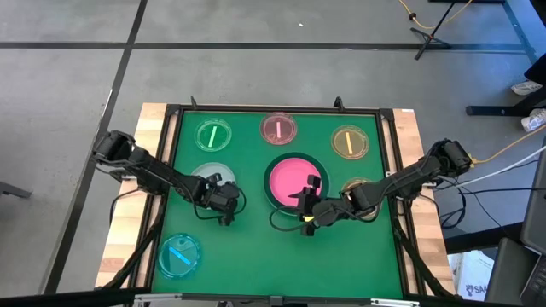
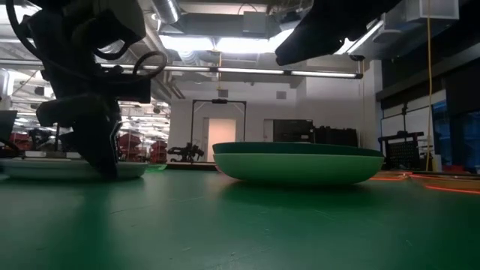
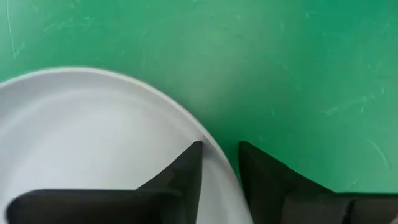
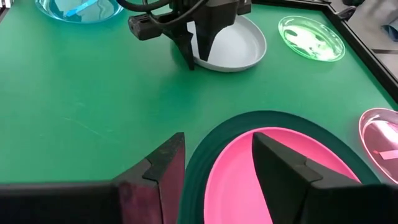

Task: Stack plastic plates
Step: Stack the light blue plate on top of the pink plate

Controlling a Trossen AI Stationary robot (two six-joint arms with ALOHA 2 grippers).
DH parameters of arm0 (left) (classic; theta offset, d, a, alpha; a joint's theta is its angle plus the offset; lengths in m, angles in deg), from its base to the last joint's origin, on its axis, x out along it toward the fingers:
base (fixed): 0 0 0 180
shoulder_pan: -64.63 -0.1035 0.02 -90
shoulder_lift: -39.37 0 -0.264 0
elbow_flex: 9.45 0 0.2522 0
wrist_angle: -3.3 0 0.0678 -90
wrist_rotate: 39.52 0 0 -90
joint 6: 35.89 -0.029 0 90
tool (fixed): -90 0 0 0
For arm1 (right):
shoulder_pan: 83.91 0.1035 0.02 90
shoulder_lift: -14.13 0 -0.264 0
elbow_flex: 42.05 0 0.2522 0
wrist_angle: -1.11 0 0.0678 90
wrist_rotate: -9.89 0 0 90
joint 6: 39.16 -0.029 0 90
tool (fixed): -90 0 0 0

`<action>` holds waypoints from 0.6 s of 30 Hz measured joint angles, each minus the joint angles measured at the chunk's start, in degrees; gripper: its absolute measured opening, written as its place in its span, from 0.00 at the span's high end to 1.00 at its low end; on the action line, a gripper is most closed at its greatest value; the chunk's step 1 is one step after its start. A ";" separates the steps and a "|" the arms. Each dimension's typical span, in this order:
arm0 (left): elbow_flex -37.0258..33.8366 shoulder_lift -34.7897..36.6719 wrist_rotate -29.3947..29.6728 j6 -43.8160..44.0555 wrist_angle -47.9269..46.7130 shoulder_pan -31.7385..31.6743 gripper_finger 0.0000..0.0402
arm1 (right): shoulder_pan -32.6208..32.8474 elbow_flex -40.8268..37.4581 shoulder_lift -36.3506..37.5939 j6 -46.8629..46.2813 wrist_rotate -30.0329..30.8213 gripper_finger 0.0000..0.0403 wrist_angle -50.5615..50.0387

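Note:
A pink plate (image 1: 290,177) sits inside a dark green plate (image 4: 199,168), which rests on a light green plate (image 2: 300,169), mid-table. My right gripper (image 4: 214,155) is open above this stack's near rim, one finger over the mat and one over the pink plate (image 4: 239,180). To the left, a pale grey-green plate (image 1: 205,175) lies flat on the mat. My left gripper (image 3: 219,149) is open and low, astride its rim. The small translucent plates lie apart around these. My left gripper comes from above at the pale plate's rim (image 3: 214,155), with one finger (image 3: 186,168) inside the plate and the other (image 3: 261,174) outside over the mat. I cannot tell whether either finger touches the rim. The plate lies flat on the mat.
Small plates lie on the green mat: green (image 1: 213,135), pink (image 1: 278,129) and amber (image 1: 349,141) along the far side, blue (image 1: 179,254) near left, and another amber (image 1: 358,185) partly under my right arm. A black raised frame (image 1: 171,170) borders the mat.

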 joint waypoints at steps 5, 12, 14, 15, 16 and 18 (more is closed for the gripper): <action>0.00 0.04 -1.09 -1.87 -0.23 0.41 0.89 | 0.00 0.00 -0.01 0.10 -0.02 0.56 -0.02; 3.64 -0.07 -1.67 -4.39 -7.41 2.71 0.98 | 0.00 0.00 -0.02 0.30 -0.02 0.56 0.05; 5.80 -0.07 -0.67 -4.08 -9.94 4.53 0.98 | 0.00 0.00 -0.01 1.33 -0.02 0.56 0.68; 6.95 -0.07 -0.10 -3.95 -11.29 5.64 0.98 | 0.00 0.00 -0.01 1.80 0.13 0.56 1.31; 7.99 -0.07 0.25 -3.95 -12.39 6.62 0.99 | 0.00 0.00 -0.01 2.40 0.49 0.56 1.95; 9.85 -0.07 1.21 -4.26 -13.26 8.54 0.99 | 0.00 0.00 0.00 3.78 -0.07 0.56 3.14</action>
